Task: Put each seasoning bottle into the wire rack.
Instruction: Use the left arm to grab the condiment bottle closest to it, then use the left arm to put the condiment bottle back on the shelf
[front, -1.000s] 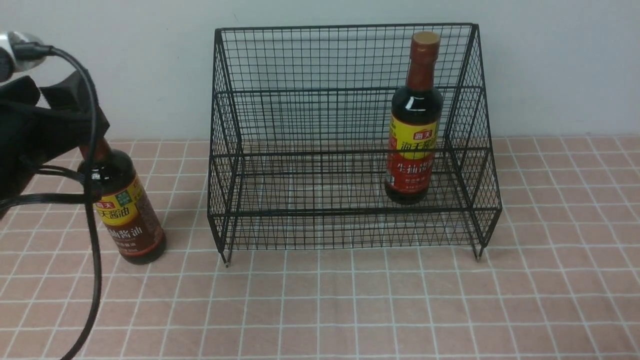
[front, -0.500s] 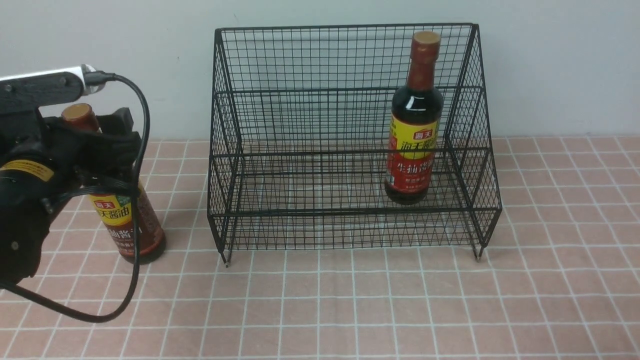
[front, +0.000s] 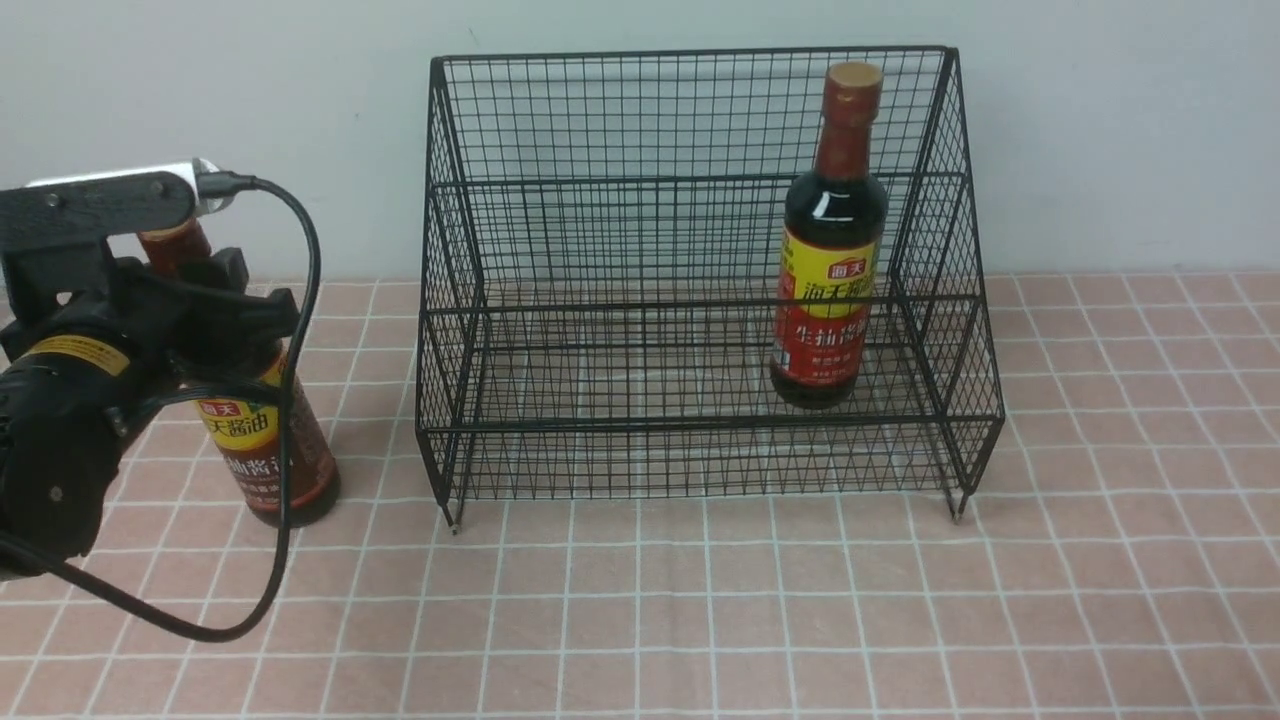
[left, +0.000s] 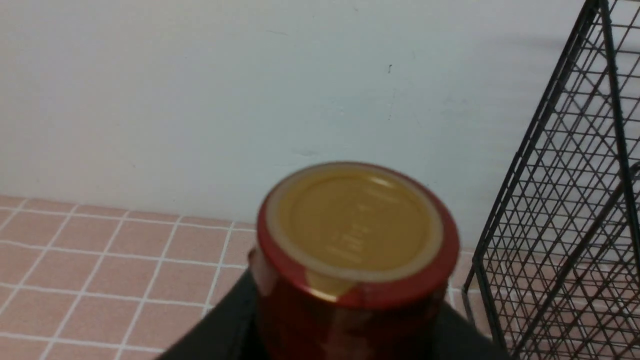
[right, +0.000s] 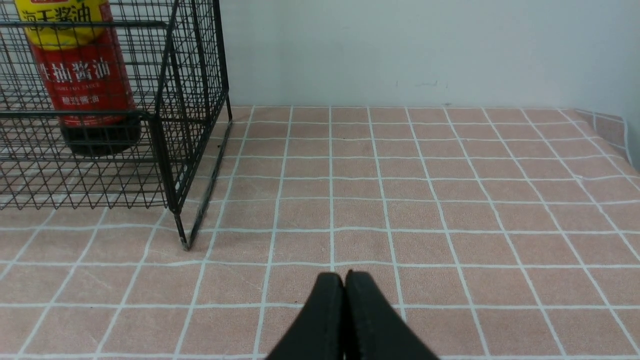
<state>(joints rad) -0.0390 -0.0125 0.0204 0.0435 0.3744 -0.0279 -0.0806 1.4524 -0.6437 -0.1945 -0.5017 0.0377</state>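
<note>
Front view, left side. My left end effector (front: 262, 290) sits at the neck of the brown-label bottle (front: 265, 440), one finger on either side of it. The bottle stands outside the wire rack (front: 690, 425), just beside its left end, with its base on the counter (front: 700, 600). Its neck leans away from the rack. My wrist camera housing hides its cap, and a black cable (front: 312, 270) loops down across its label.

Left wrist view. The tan cap of the brown-label bottle (left: 352, 220) fills the centre, very close to the lens. Dark fingers (left: 220, 330) show on both sides of the red neck, right up against it. The picture is blurred there, but the left end effector is clamped on the neck. The sloping end frame of the wire rack (left: 533, 145) is close by, apart from the bottle.

Red-label bottle (front: 828, 290): upright inside the wire rack, at its right end, near the right side mesh. Cap is below the top rail. I cannot settle which of the two steps carries it.

Right wrist view. My right end effector (right: 345, 274) is clenched with the fingers pressed together and nothing between them. It hangs over bare counter (right: 450, 175), well apart from the rack. The rack's right corner post (right: 161, 160) and the red-label bottle (right: 80, 75) behind the mesh are in view. The right arm does not show in the front view.
</note>
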